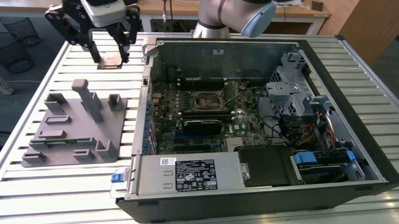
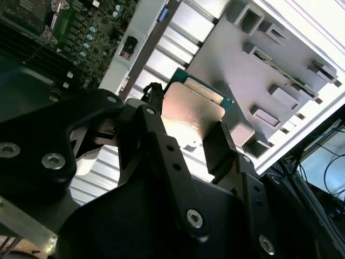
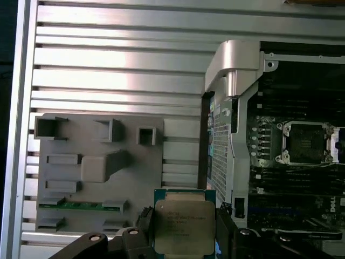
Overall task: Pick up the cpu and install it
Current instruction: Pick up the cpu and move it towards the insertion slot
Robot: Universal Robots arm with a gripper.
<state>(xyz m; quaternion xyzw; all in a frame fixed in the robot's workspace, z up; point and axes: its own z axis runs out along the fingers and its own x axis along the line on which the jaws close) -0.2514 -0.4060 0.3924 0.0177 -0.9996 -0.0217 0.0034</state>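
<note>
While claw (image 3: pixel 185 229) clamps its edges, cpu (image 3: pixel 184 224) hangs aloft

pincer (image 2: pixel 188 120): black, its two fingers clamped on opposite edges of the cpu
cpu (image 2: pixel 195 105): square, silvery metal top, thin green rim along the far edge
holder tray (image 2: pixel 269 65): grey, with moulded pockets, lying on the counter beyond the cpu
counter (image 2: pixel 172 51): pale metal slats
motherboard (image 2: pixel 75 38): green, densely populated, behind a light metal case edge
</note>
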